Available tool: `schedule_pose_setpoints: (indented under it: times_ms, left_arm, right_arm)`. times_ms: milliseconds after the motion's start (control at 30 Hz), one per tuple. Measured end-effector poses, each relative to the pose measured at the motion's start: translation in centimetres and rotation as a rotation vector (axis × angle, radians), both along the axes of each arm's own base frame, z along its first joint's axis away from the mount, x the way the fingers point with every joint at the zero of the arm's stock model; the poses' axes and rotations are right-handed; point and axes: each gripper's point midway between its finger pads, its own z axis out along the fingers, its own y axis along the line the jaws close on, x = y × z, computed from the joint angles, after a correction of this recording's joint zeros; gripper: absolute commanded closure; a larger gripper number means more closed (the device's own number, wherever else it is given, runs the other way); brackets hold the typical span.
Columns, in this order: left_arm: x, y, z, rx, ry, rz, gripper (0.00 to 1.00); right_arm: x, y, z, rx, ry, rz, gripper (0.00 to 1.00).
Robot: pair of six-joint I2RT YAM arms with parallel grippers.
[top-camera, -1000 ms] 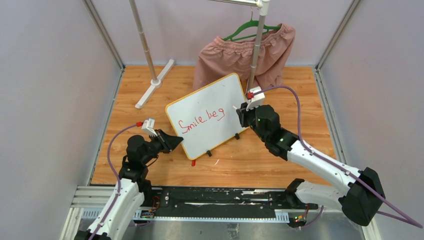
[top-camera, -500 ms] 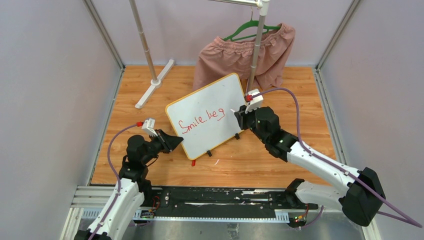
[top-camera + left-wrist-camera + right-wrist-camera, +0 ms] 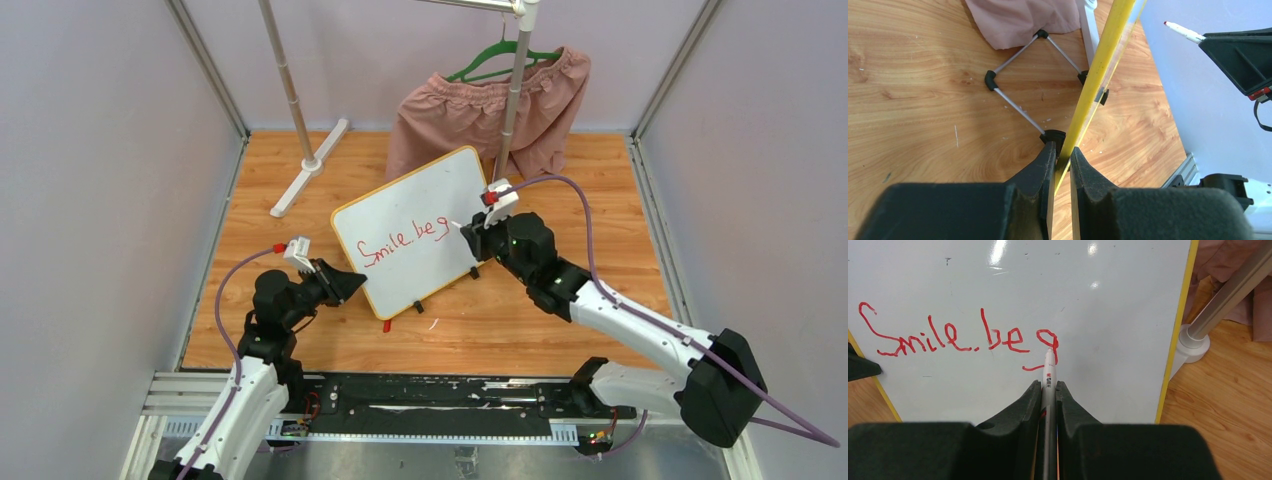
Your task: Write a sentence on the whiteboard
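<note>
Your right hand [image 3: 1048,386] is closed tight on the marker [image 3: 1048,371], whose tip sits at the tail of the "g". There the red cursive sentence [image 3: 955,335], "Smile. be g", stops mid-whiteboard [image 3: 1108,295]. The writing runs left to right, and bare white lies to the tip's right. Your left hand [image 3: 1062,152] pinches the whiteboard's yellow rim near its lower-left corner.

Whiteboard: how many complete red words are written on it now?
2. "Smile" at the left of the whiteboard, "be" just right of it; a single "g" follows, at the marker tip.
</note>
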Motion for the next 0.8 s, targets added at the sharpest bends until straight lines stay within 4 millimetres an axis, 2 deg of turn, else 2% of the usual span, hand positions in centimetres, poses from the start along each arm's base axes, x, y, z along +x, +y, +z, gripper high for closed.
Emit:
schedule_pose_setpoints:
  times_ms: [233, 567, 800]
  left_arm:
    - [0.0, 0.0, 0.0, 0.0, 0.0, 0.0, 1.0]
    - [0.0, 0.0, 0.0, 0.0, 0.0, 0.0, 1.0]
    - [0.0, 0.0, 0.0, 0.0, 0.0, 0.0, 1.0]
  right_arm:
    - [0.2, 0.4, -0.9, -0.018, 0.018, 0.009, 1.0]
    - [0.9, 1.5, 0.0, -0.025, 0.002, 0.032, 1.0]
    - [1.2, 1.4, -0.3, -0.038, 0.004, 0.022, 1.0]
